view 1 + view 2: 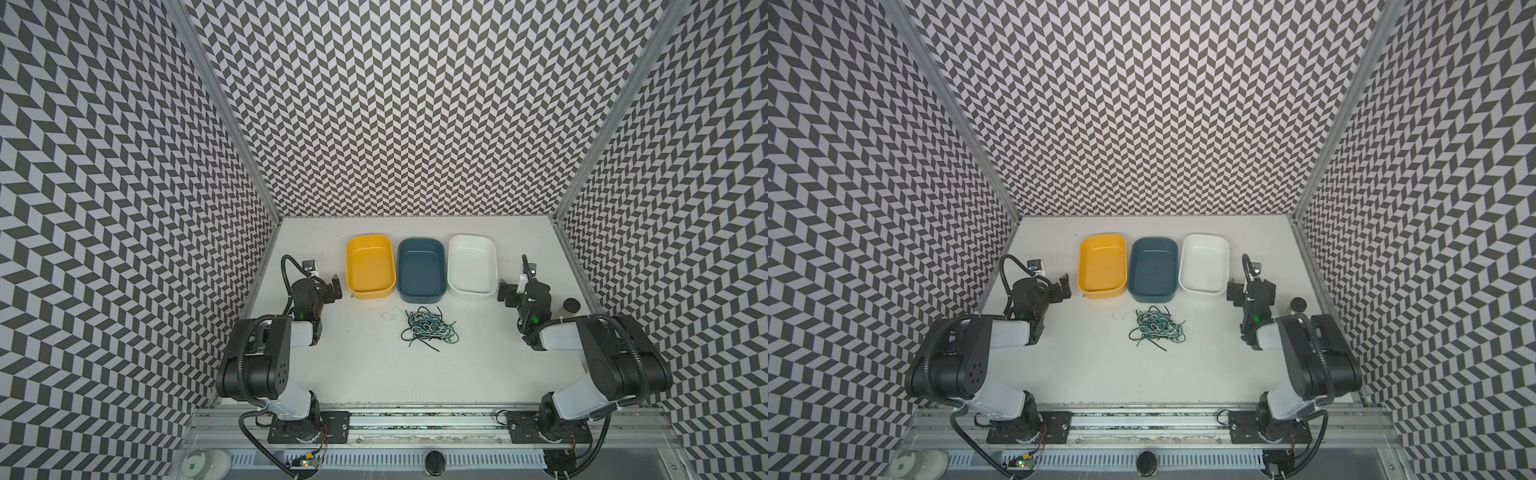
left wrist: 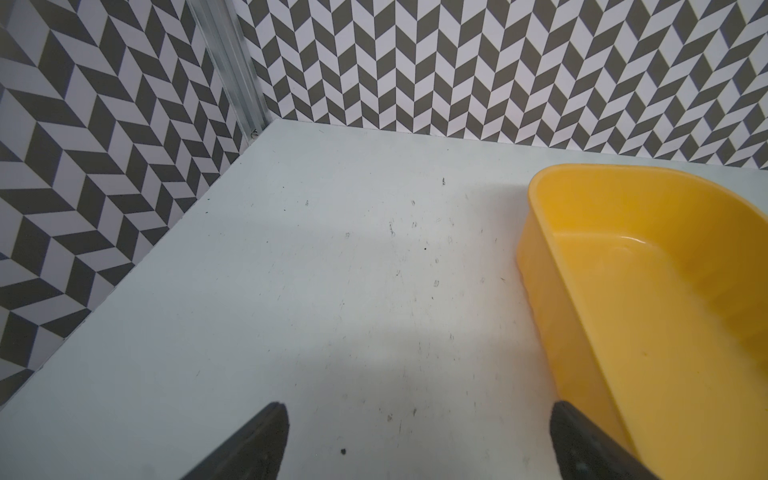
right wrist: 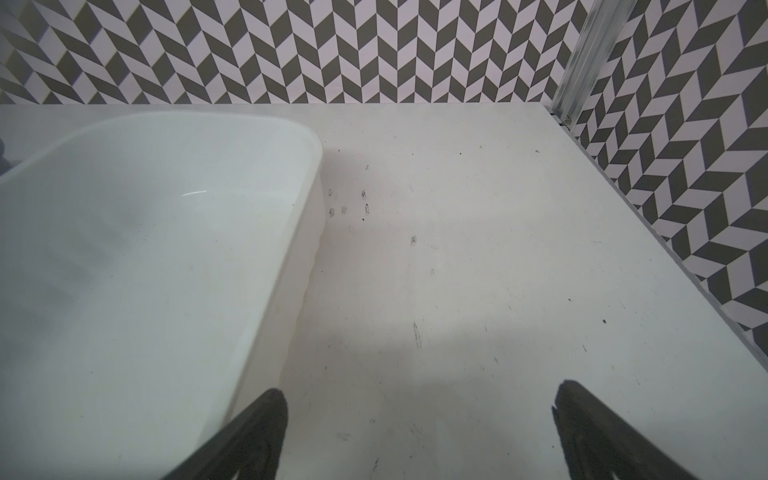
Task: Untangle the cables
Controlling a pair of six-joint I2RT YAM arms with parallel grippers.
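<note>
The cables (image 1: 430, 330) (image 1: 1156, 328) lie in one tangled heap of black, teal and white strands on the white table, just in front of the teal tray. A thin white loop (image 1: 390, 314) strays out to the heap's left. My left gripper (image 1: 334, 286) (image 1: 1065, 286) (image 2: 417, 409) hovers open and empty beside the yellow tray, well left of the heap. My right gripper (image 1: 505, 293) (image 1: 1234, 291) (image 3: 419, 392) stands open and empty beside the white tray, well right of the heap. Neither wrist view shows the cables.
Three empty trays stand in a row behind the heap: yellow tray (image 1: 370, 268) (image 2: 644, 291), teal tray (image 1: 420, 270), white tray (image 1: 473, 266) (image 3: 145, 249). A small dark-capped jar (image 1: 571, 306) sits by the right arm. Patterned walls close in the table on three sides.
</note>
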